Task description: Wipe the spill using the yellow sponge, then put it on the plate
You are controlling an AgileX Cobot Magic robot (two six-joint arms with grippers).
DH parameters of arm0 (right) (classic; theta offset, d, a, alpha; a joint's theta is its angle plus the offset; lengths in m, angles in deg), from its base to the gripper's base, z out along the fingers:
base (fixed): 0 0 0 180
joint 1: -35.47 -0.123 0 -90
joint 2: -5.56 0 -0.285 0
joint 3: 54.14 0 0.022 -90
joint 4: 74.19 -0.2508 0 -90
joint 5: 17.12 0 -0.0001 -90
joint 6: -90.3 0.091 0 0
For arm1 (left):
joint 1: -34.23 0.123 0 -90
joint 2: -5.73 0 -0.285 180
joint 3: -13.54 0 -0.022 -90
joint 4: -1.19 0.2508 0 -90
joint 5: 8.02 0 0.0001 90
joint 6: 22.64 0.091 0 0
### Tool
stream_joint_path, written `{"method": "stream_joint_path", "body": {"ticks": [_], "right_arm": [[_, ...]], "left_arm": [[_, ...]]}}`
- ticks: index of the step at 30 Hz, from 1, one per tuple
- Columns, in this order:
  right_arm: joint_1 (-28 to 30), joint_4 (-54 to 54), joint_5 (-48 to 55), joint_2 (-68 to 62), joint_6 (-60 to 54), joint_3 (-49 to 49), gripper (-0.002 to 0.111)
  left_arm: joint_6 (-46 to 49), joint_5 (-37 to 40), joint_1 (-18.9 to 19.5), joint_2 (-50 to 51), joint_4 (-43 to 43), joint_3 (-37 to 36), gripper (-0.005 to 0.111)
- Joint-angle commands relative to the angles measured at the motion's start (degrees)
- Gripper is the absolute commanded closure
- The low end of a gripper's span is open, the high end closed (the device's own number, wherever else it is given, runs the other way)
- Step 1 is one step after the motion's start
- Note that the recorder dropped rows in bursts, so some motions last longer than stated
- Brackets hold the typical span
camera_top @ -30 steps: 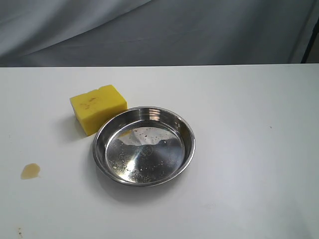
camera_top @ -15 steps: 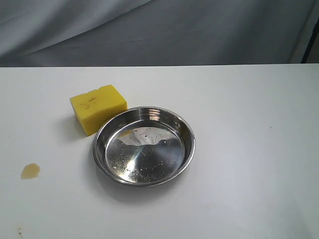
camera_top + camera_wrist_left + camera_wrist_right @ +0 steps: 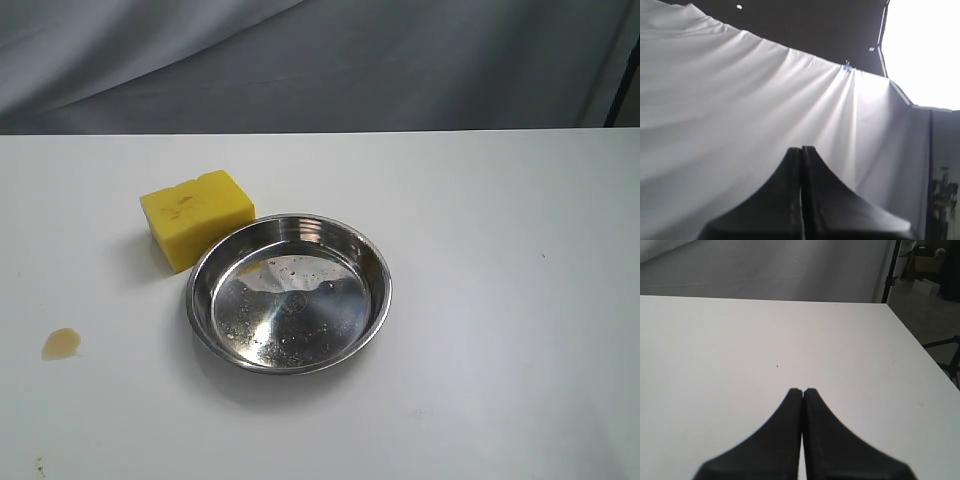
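Left gripper [image 3: 801, 150] and right gripper [image 3: 802, 391] pressed together; yellow sponge [image 3: 196, 228] just beside plate [image 3: 383, 285], its centre stamp unreadable

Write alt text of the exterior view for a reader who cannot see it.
A round, shiny stainless-steel plate sits empty on a white table, with a bright yellow rectangular foam sponge close beside its far-left rim. A small amber liquid spill lies apart, near the picture's left edge.

Exterior looks down at table [image 3: 500, 200]; left wrist seemingly faces curtain [image 3: 740, 100].
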Motion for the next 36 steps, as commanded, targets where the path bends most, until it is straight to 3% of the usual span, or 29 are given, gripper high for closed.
{"method": "stream_joint_path", "body": {"ticks": [1,6,13,15,18,21,25,27,31,36], "right_arm": [[0.2,0.6,-0.1,0.3,0.1,-0.2,0.108],[0.2,0.6,-0.1,0.3,0.1,-0.2,0.108],[0.2,0.6,-0.1,0.3,0.1,-0.2,0.108],[0.2,0.6,-0.1,0.3,0.1,-0.2,0.108],[0.2,0.6,-0.1,0.3,0.1,-0.2,0.108],[0.2,0.6,-0.1,0.3,0.1,-0.2,0.108],[0.2,0.6,-0.1,0.3,0.1,-0.2,0.108],[0.2,0.6,-0.1,0.3,0.1,-0.2,0.108],[0.2,0.6,-0.1,0.3,0.1,-0.2,0.108],[0.2,0.6,-0.1,0.3,0.1,-0.2,0.108]], "left_arm": [[-3.9,-6.4,-0.2,-0.2,0.0,0.1,0.107],[-1.0,-11.5,-0.2,-0.2,0.0,0.1,0.107],[2.4,-12.2,-0.2,-0.2,-1.0,0.1,0.107],[4.7,-12.2,-0.2,-0.2,-3.9,0.1,0.107],[6.2,-13.2,-0.2,0.8,-16.3,0.1,0.107],[8.0,-12.3,-0.2,5.7,-18.0,3.0,0.107],[15.9,-9.6,-0.2,25.0,-17.9,20.2,0.107],[16.8,-2.9,-0.2,36.1,-15.4,30.2,0.107],[16.2,13.3,-0.2,54.4,-2.2,49.3,0.107],[16.6,26.2,-0.2,63.1,2.3,60.1,0.107]]}}
